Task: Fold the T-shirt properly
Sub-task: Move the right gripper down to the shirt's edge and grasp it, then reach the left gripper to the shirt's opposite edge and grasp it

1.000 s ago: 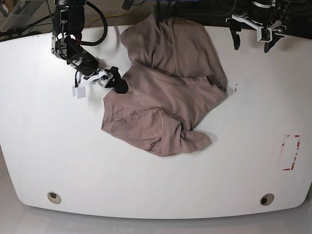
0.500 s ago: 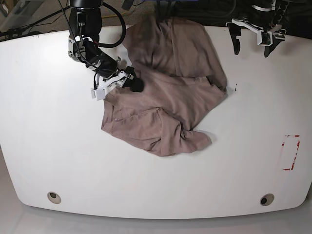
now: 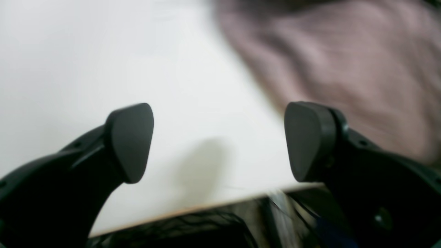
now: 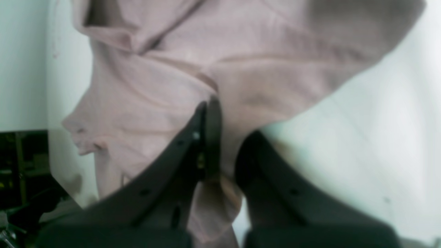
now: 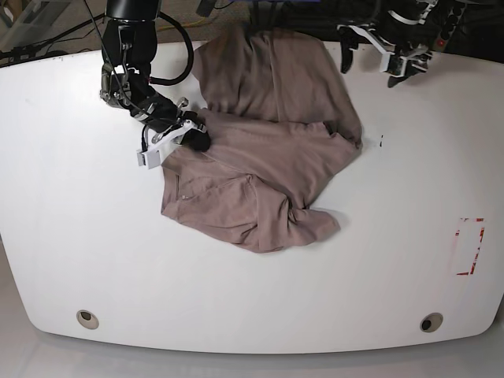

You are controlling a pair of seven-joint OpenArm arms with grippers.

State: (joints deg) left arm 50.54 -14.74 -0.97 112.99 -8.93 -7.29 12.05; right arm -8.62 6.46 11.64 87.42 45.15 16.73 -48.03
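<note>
The dusty mauve-brown T-shirt (image 5: 268, 165) lies crumpled on the white table (image 5: 79, 236), stretching from the far edge toward the middle. My right gripper (image 5: 193, 139) is at the shirt's left edge, shut on a fold of the cloth. In the right wrist view the T-shirt (image 4: 241, 69) runs down between the black jaws of my right gripper (image 4: 227, 132). My left gripper (image 5: 368, 63) hovers open above the far table edge, just right of the shirt's top. The left wrist view shows my left gripper (image 3: 220, 141) empty, with the T-shirt (image 3: 344, 62) blurred at upper right.
A red-marked rectangle (image 5: 469, 246) is on the table at the right. Two round holes (image 5: 87, 319) (image 5: 430, 322) sit near the front edge. Cables and dark equipment (image 5: 252, 9) lie behind the far edge.
My right gripper slid onto the shirt's left edge and shut on the cloth, tugging it slightly left. My left arm shifted left toward the shirt's top, still open.
</note>
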